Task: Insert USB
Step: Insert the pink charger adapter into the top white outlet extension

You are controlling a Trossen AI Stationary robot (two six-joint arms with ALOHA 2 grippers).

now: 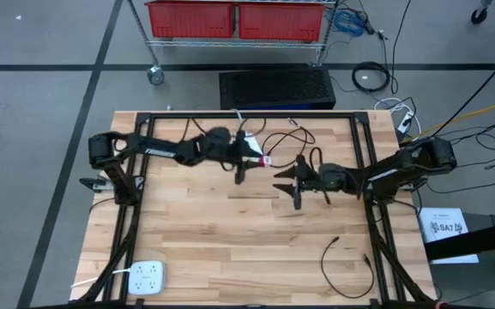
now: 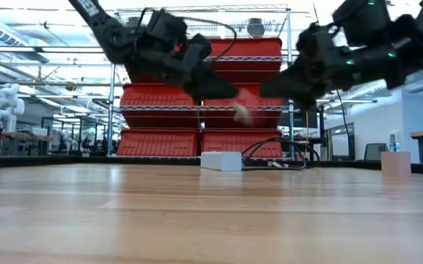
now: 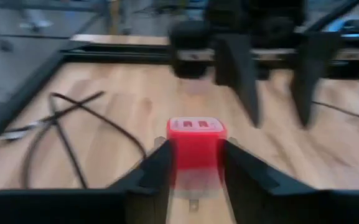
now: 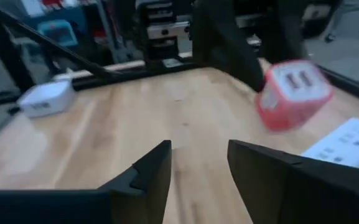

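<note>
Above the middle of the wooden desk (image 1: 230, 232), the left gripper (image 3: 195, 163) held a small red USB charger (image 3: 196, 149) clear of the surface, its fingers (image 3: 160, 165) closed on the block's two flat sides and the twin ports facing outward toward the other arm. The right gripper (image 4: 198, 163) hung just opposite at much the same height, its fingers parted with nothing between them, the charger (image 4: 291, 93) near but not touching it.

A loose black USB cable (image 1: 346, 262) lay curled on the desk's near right corner, well apart from both arms, and looked to be the piece not yet fetched. More dark cable (image 3: 61, 134) trailed across the boards behind the left arm. A white power strip (image 1: 147, 276) sat at the near left corner, and a white box (image 2: 221, 160) rested toward the far edge, in front of red bins (image 2: 196, 95) on a wire rack.

The charger appeared light, rigid and smooth-skinned, likely to twist if pinched near a corner, so the broad side faces seemed the sound place to hold it. The cable seemed limp along its length and stiff only at the plug, which would probably be best taken by the moulded end, close behind the metal tip.
</note>
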